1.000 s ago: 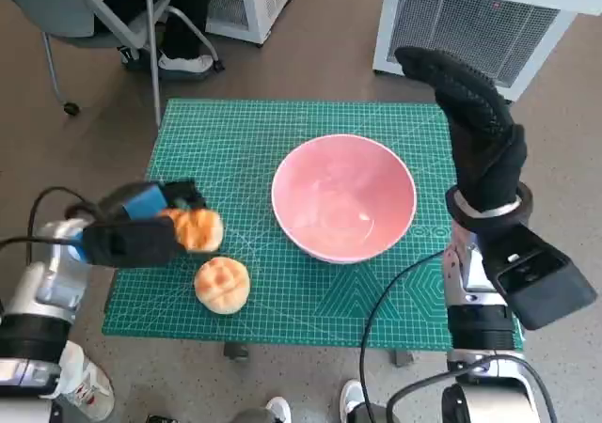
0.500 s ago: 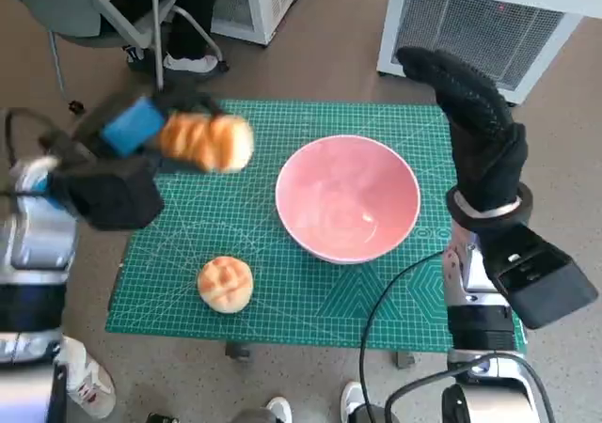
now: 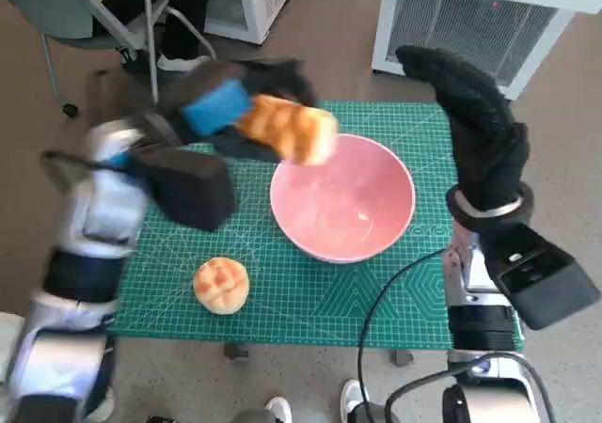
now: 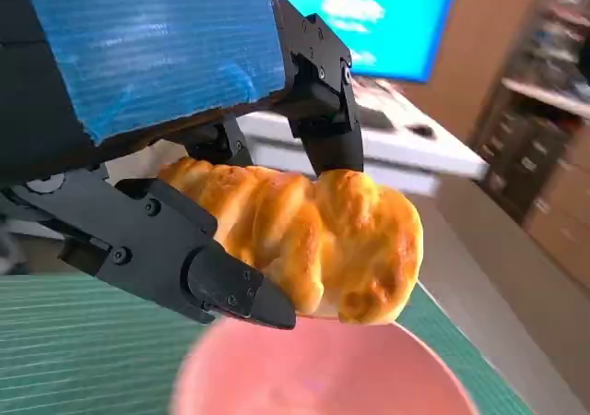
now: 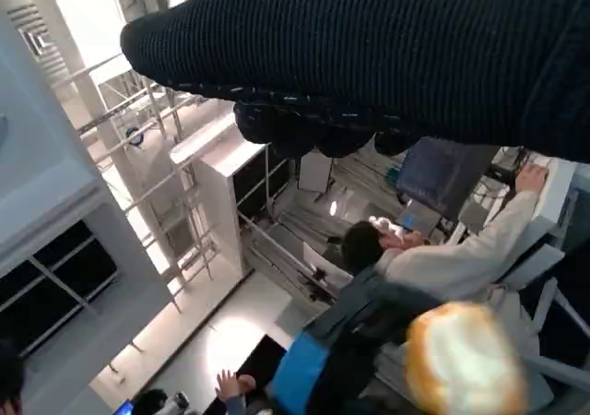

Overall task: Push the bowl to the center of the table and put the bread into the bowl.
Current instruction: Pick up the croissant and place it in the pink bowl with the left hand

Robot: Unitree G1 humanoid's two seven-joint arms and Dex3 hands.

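Note:
My left hand (image 3: 226,111) holds a golden twisted bread (image 3: 288,129) in the air above the left rim of the pink bowl (image 3: 343,197). The left wrist view shows the fingers (image 4: 184,249) clamped round the bread (image 4: 304,240), with the bowl (image 4: 323,373) under it. The bowl stands on the green mat (image 3: 282,291) near the table's middle. A second, round bread (image 3: 221,284) lies on the mat near the front left. My right hand (image 3: 475,132) is raised upright at the bowl's right side, fingers straight, holding nothing. In the right wrist view the glove (image 5: 369,55) spans the top and the held bread (image 5: 466,364) shows blurred.
White cabinets with grilles (image 3: 470,19) stand behind the table. A chair and a person's legs (image 3: 174,28) are at the back left. Feet (image 3: 353,399) show below the table's front edge. People sit at desks in the right wrist view (image 5: 442,258).
My left hand has carried the twisted bread up from the mat's left side and rightward to the bowl's rim. The right hand and the bowl have stayed in place.

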